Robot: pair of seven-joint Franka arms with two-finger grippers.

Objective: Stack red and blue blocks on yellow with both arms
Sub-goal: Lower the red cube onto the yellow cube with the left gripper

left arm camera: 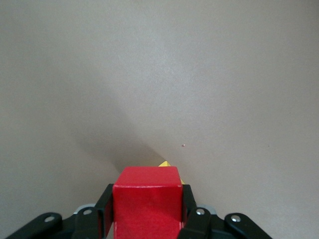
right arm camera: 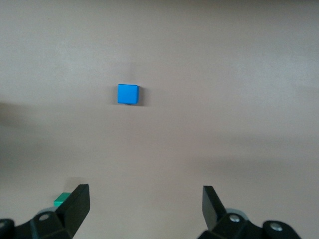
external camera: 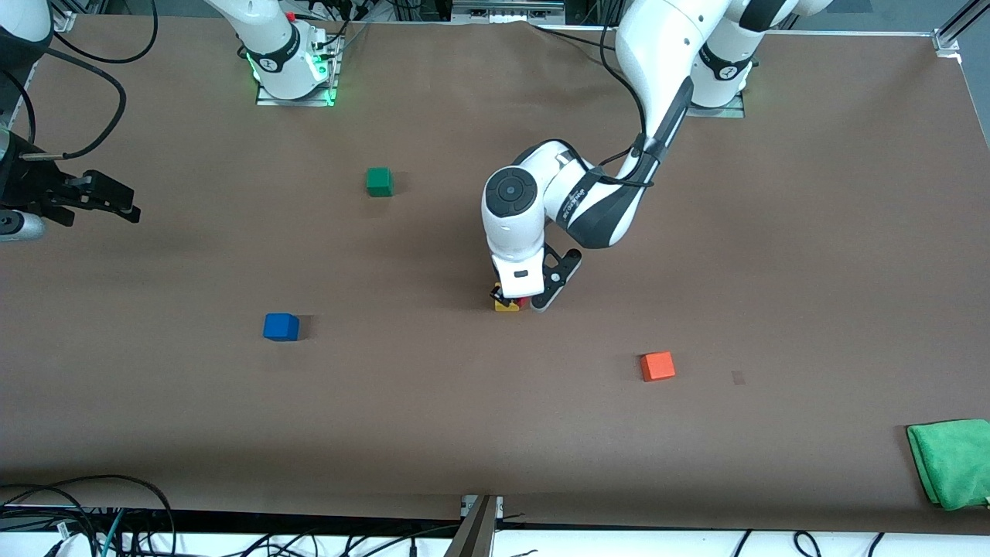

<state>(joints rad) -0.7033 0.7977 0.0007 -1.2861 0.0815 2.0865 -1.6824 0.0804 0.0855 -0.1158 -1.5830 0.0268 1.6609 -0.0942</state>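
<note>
My left gripper (external camera: 520,299) is shut on the red block (left arm camera: 147,201) and holds it on or just above the yellow cube (external camera: 506,305) at the table's middle. In the left wrist view only a yellow corner (left arm camera: 164,164) shows past the red block. The red block barely shows in the front view (external camera: 523,300). The blue block (external camera: 281,326) sits alone on the table toward the right arm's end; it also shows in the right wrist view (right arm camera: 127,93). My right gripper (external camera: 116,203) is open and empty, held up in the air at the right arm's end of the table.
A green cube (external camera: 379,182) lies farther from the front camera than the blue block. An orange cube (external camera: 657,366) lies nearer to the front camera than the yellow cube, toward the left arm's end. A green cloth (external camera: 951,462) lies at the near corner.
</note>
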